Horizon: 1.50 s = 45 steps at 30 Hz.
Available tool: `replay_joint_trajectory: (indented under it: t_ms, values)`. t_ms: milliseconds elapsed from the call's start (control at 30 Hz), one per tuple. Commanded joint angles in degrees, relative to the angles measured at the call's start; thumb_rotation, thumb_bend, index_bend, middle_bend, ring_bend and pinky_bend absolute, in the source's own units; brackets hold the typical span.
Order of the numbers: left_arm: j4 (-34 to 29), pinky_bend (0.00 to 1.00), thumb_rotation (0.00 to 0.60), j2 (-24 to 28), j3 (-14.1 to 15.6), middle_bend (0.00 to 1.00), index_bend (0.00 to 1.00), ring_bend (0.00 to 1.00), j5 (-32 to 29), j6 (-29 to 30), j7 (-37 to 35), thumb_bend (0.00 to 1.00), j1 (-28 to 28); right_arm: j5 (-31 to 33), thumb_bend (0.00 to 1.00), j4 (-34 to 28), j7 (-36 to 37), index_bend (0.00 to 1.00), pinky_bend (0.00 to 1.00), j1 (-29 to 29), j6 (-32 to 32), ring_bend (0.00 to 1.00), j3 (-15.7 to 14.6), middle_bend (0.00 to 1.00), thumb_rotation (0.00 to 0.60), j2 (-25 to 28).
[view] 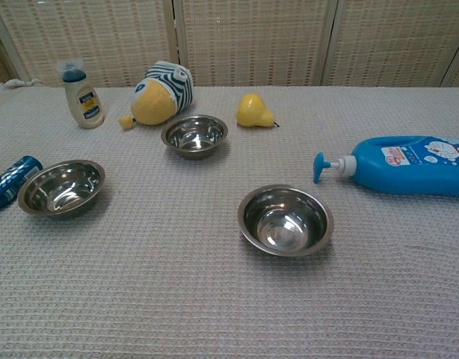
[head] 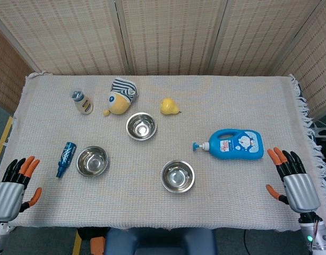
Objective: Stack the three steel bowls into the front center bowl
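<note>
Three steel bowls stand apart on the cloth, all upright and empty. The front center bowl (head: 178,176) (view: 285,220) is nearest me. The left bowl (head: 92,161) (view: 61,188) sits by the blue can. The far bowl (head: 141,126) (view: 194,136) lies behind, near the plush toy. My left hand (head: 14,186) hovers at the table's front left edge, fingers spread, holding nothing. At the front right edge my right hand (head: 293,179) is likewise spread and empty. Neither hand shows in the chest view.
A blue can (head: 66,159) (view: 11,181) lies left of the left bowl. At the back stand a small bottle (head: 83,102) (view: 82,95), a striped yellow plush toy (head: 120,96) (view: 161,94) and a yellow pear (head: 169,107) (view: 255,111). A blue pump bottle (head: 234,144) (view: 401,164) lies on the right.
</note>
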Motion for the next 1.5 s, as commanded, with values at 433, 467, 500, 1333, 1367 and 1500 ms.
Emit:
replay_joint_trajectory:
  t_ms: [433, 467, 500, 1333, 1367, 1500]
  values:
    - [7.66, 0.01, 0.600, -10.71, 0.78, 0.00, 0.09, 0.00, 0.56, -12.30, 1.99, 0.39, -7.41, 0.19, 0.13, -1.20, 0.64, 0.00, 0.00, -0.84, 0.91, 0.00, -0.08, 0.00, 0.600, 1.32]
    - [8.56, 0.01, 0.600, -11.93, 0.61, 0.00, 0.11, 0.00, 0.32, -13.35, 2.42, 0.39, -8.11, 0.38, 0.13, -1.26, 0.61, 0.00, 0.00, -0.76, 0.56, 0.00, -0.10, 0.00, 0.600, 1.39]
    - [9.40, 0.01, 0.600, -13.12, 0.38, 0.00, 0.12, 0.00, 0.11, -14.36, 2.75, 0.39, -8.85, 0.57, 0.13, -1.36, 0.60, 0.00, 0.00, -0.66, 0.19, 0.00, -0.11, 0.00, 0.600, 1.46]
    - [34.47, 0.09, 0.600, -35.18, -2.28, 0.15, 0.76, 0.00, 2.65, -5.57, -0.54, 0.69, -16.52, 1.09, 0.13, -2.79, 1.42, 0.00, 0.00, -1.02, -0.61, 0.00, -0.39, 0.00, 0.600, 3.28]
    - [33.45, 0.09, 0.600, -35.23, -2.19, 0.16, 0.76, 0.00, 3.30, -4.82, -0.27, 0.69, -16.86, 1.05, 0.13, -2.84, 1.54, 0.00, 0.00, -1.00, -0.67, 0.00, -0.42, 0.00, 0.600, 3.35]
    - [26.77, 0.10, 0.600, -35.11, -1.80, 0.16, 0.77, 0.00, 6.33, -3.51, 2.62, 0.69, -19.10, 0.65, 0.13, -3.14, 2.16, 0.00, 0.00, -1.04, -0.67, 0.00, -0.65, 0.00, 0.600, 3.78]
